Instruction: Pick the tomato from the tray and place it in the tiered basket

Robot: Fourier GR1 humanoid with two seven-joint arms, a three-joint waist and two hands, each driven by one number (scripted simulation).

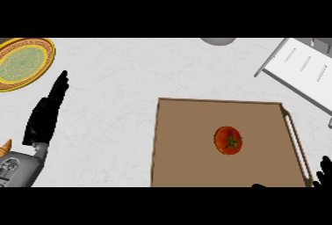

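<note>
Tomato (228, 140) lying on the brown tray (188, 132), near its middle; white tiered basket (304, 70) far right; left hand (47, 112) resting at left, fingers straight, holding nothing; right hand (323, 172) barely showing at near right, finger state impossible to tell; yellow plate (23, 63) far left.

Red tomato (228, 140) with green stem, resting on brown tray (188, 132), white tiered basket (304, 70) upper right

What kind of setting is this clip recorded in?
Likely a kitchen counter: a pale marbled countertop holds a brown serving tray with a tomato, a patterned plate and a white tiered basket.
</note>
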